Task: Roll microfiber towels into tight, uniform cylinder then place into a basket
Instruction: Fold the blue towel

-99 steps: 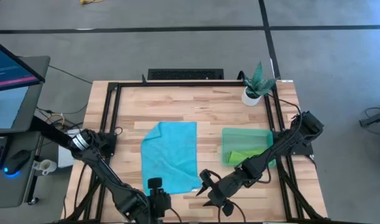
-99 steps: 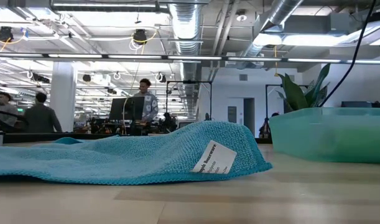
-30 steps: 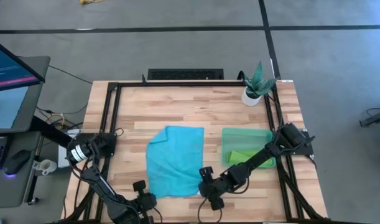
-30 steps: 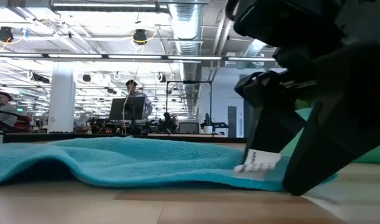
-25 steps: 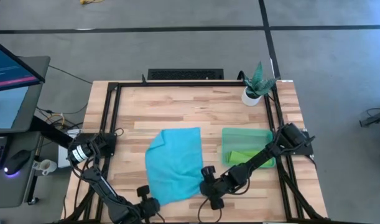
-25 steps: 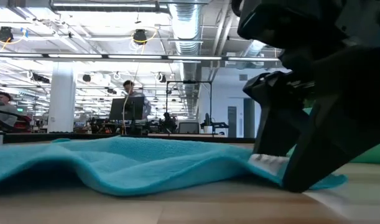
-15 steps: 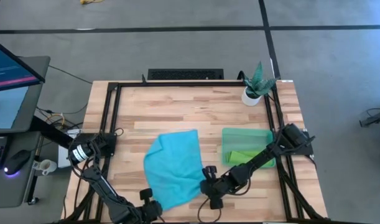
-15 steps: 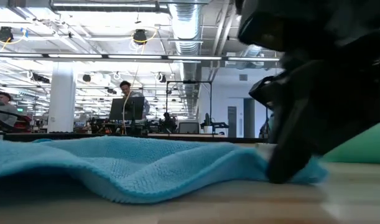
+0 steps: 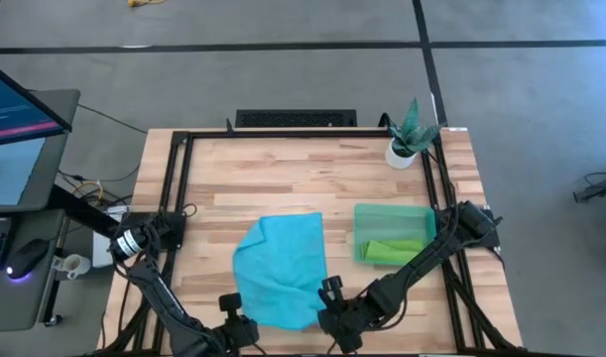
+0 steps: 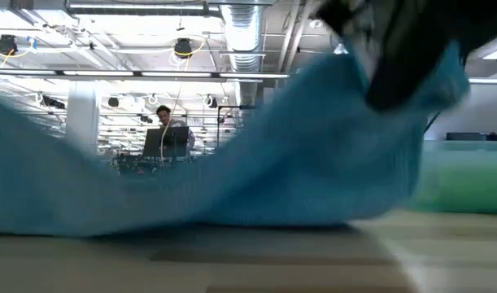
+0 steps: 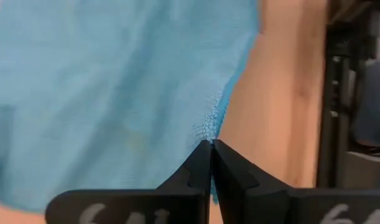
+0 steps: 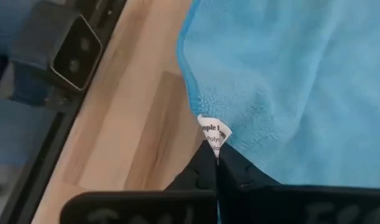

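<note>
Right hand (image 12: 216, 163) is clamped on the turquoise towel (image 9: 281, 268) at its corner tag (image 12: 214, 133); your left hand (image 11: 211, 149) is pinched shut on the opposite near edge. Only the right wrist view shows that tag, reading partly "Poly". Your high view shows the basket (image 9: 394, 213) on the desk (image 9: 273, 174), green towel (image 9: 392, 251) inside.
</note>
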Robot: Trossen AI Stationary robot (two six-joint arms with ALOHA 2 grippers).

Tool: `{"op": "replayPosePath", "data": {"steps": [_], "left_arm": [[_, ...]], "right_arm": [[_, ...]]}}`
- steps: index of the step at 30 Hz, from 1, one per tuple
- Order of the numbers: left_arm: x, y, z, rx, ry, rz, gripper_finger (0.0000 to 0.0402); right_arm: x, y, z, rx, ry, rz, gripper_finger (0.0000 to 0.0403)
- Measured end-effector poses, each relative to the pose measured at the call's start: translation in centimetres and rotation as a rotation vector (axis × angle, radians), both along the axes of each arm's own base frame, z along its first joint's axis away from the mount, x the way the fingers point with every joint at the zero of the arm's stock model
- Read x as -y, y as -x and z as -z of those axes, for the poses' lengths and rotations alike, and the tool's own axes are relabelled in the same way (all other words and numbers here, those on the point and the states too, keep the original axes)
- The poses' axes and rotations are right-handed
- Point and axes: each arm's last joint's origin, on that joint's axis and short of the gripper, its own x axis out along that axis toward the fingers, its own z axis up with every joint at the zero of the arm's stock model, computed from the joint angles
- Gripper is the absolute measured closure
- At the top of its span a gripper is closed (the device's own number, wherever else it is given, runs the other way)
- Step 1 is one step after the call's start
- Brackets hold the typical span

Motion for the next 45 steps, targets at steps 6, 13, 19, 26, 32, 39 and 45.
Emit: {"op": "replayPosePath", "data": {"steps": [6, 13, 19, 26, 32, 39, 45], "left_arm": [[-0.4, 0.3, -3.9, -0.03, -0.119, -0.002, 0.04], [-1.9, 0.8, -7.4, -0.022, -0.304, -0.025, 0.04], [-3.0, 0.0, -10.7, 0.068, -0.368, 0.034, 0.04], [-5.2, -0.8, -14.0, 0.108, -0.435, 0.087, 0.04], [-8.7, -0.6, -17.7, 0.169, -0.473, 0.072, 0.04], [-14.4, 1.4, -23.2, 0.352, -0.54, -0.055, 0.04], [-19.0, 3.2, -26.3, 0.555, -0.332, -0.344, 0.04]], "right_arm": [[-0.7, 0.3, -3.6, 0.029, 0.188, -0.006, 0.0388], [0.6, 1.0, -7.8, 0.014, 0.444, 0.04, 0.0392], [3.4, 1.7, -13.0, 0.107, 0.459, 0.119, 0.0389], [7.3, 3.4, -18.8, 0.245, 0.346, 0.225, 0.0391], [10.4, 4.4, -21.9, 0.313, 0.305, 0.283, 0.0395], [13.4, 4.3, -24.4, 0.431, 0.271, 0.345, 0.039], [16.1, 3.9, -25.7, 0.553, 0.449, 0.584, 0.0398]]}}
